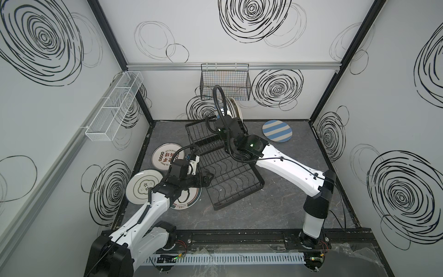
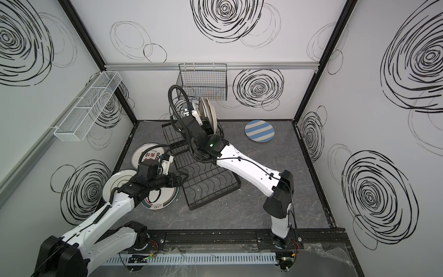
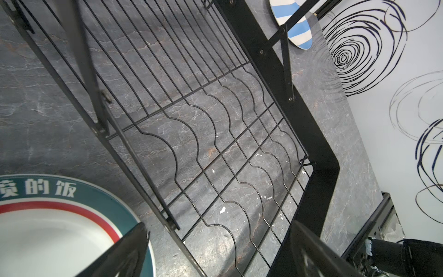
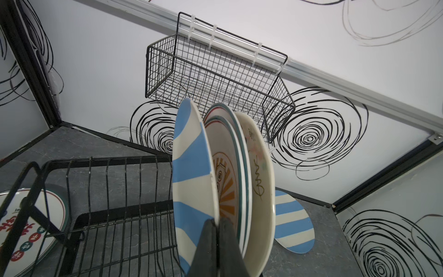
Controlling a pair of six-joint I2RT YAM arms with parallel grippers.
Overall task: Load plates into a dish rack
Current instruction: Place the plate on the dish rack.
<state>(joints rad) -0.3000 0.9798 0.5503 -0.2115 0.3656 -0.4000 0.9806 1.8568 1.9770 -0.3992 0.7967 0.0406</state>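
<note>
Blue-and-cream, the striped plate (image 4: 191, 167) stands on edge in the dish rack (image 4: 107, 165) beside other plates (image 4: 259, 172), its rim pinched by the right claw (image 4: 217, 237). The grip has only just closed; next, lift the plate and shift it left, then let go gently. The left claw (image 3: 218, 225) hangs spread near the teal-rimmed plate (image 3: 72, 203).

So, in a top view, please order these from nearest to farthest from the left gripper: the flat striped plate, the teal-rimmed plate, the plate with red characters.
1. The teal-rimmed plate, right beside the left gripper, at the dish rack's left side.
2. The plate with red characters, farther back on the left.
3. The flat striped plate, beyond the rack, back right.
</note>
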